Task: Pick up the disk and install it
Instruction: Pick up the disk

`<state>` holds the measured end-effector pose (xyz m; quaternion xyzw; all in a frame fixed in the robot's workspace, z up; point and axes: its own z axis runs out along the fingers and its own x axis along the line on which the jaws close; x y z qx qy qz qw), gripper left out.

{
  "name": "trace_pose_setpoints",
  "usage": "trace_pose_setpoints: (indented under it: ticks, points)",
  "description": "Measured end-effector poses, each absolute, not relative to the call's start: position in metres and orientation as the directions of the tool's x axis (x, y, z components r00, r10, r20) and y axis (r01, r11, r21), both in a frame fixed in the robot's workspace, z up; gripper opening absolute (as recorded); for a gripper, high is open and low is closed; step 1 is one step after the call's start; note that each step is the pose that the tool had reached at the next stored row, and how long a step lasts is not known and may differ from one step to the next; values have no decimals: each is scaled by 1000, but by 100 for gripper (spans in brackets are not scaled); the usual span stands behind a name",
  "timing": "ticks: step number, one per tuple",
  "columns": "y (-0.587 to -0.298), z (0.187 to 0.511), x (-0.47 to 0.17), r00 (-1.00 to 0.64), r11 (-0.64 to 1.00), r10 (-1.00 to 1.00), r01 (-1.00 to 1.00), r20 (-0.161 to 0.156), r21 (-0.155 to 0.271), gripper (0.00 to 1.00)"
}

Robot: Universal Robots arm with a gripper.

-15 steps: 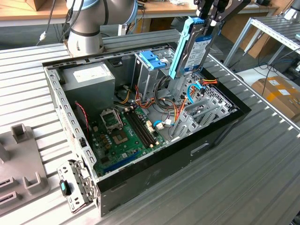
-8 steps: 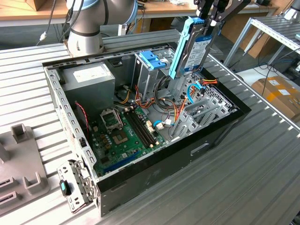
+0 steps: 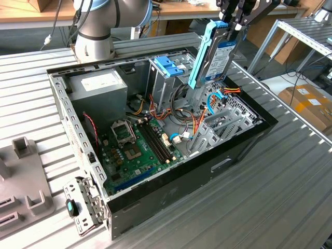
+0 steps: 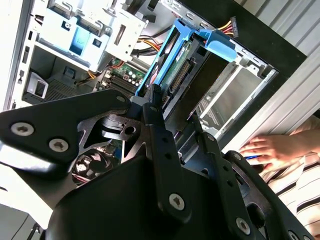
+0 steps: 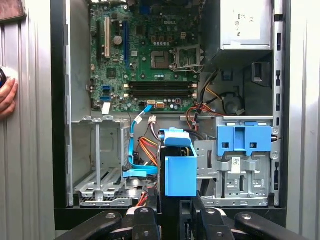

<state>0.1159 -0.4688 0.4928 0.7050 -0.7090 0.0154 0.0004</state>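
Note:
The disk (image 3: 217, 54) is a flat silver-grey drive with light-blue rails. It hangs upright above the right half of the open computer case (image 3: 171, 189). My gripper (image 3: 233, 22) is shut on its upper end. In the second wrist view the disk (image 4: 172, 65) runs away from the black fingers (image 4: 152, 107) towards the case. In the first wrist view its blue end (image 5: 179, 172) sits just beyond my gripper (image 5: 172, 212), between an empty metal drive bay (image 5: 97, 160) and a drive cage (image 5: 240, 175).
A blocky blue latch piece (image 3: 168, 66) sits on top of the drive cage. The motherboard (image 3: 137, 148), loose cables (image 3: 199, 122) and the power supply (image 3: 98, 85) fill the case. A person's hand (image 4: 265, 150) rests on the table beside it. Grey fixtures (image 3: 21, 171) lie at the exterior view's left.

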Motion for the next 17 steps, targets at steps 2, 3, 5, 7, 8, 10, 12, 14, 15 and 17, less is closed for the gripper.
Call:
trace_pose_setpoints:
  ticks: [2, 3, 5, 7, 8, 10, 12, 14, 15, 17]
  points:
    - [-471, 493, 116, -6, 5, -1000, -1000, 22, -21, 35]
    - [-473, 493, 116, -6, 5, -1000, -1000, 22, -21, 35]
    - [-475, 493, 116, -6, 5, -1000, -1000, 22, -21, 35]
    - [-478, 493, 116, -6, 5, -1000, -1000, 22, -21, 35]
    - [-479, 493, 116, -6, 5, -1000, -1000, 22, -21, 35]
    - [-480, 493, 116, -6, 5, -1000, -1000, 22, -21, 35]
    - [-480, 493, 116, -6, 5, -1000, -1000, 22, -21, 35]
    - [-481, 493, 116, -6, 5, -1000, -1000, 22, -21, 35]
    - [-481, 493, 116, -6, 5, -1000, -1000, 22, -21, 35]
    - [-481, 493, 116, -6, 5, -1000, -1000, 22, -21, 35]
